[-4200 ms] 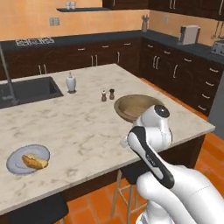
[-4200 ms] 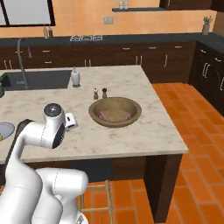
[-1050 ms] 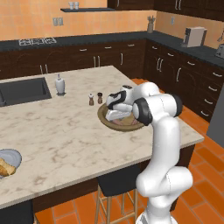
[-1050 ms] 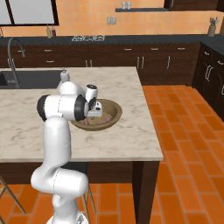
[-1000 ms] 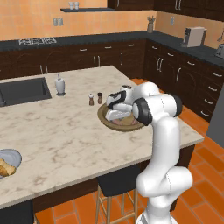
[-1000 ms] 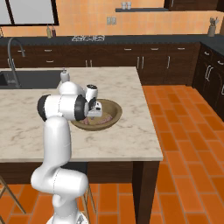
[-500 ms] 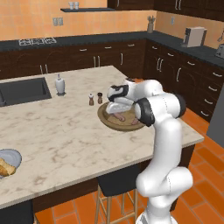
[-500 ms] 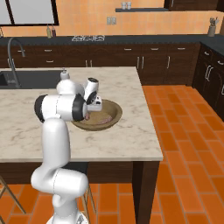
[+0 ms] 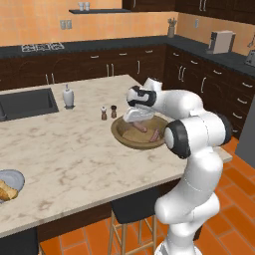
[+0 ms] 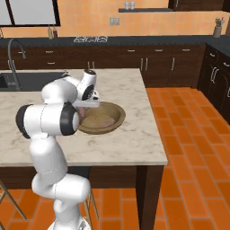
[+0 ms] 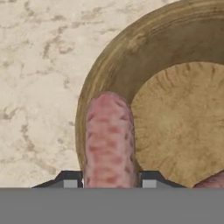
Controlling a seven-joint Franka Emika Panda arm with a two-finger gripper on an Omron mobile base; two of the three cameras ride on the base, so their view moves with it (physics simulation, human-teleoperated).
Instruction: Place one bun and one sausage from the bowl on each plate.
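Sausage [image 11: 109, 140] is sitting clamped between your gripper [image 11: 109, 180] fingertips, its long axis running toward 12 o'clock in the hand view, over the bowl [image 11: 100, 87] rim; the plate [image 9: 12, 178] is waiting well apart, far along the counter.
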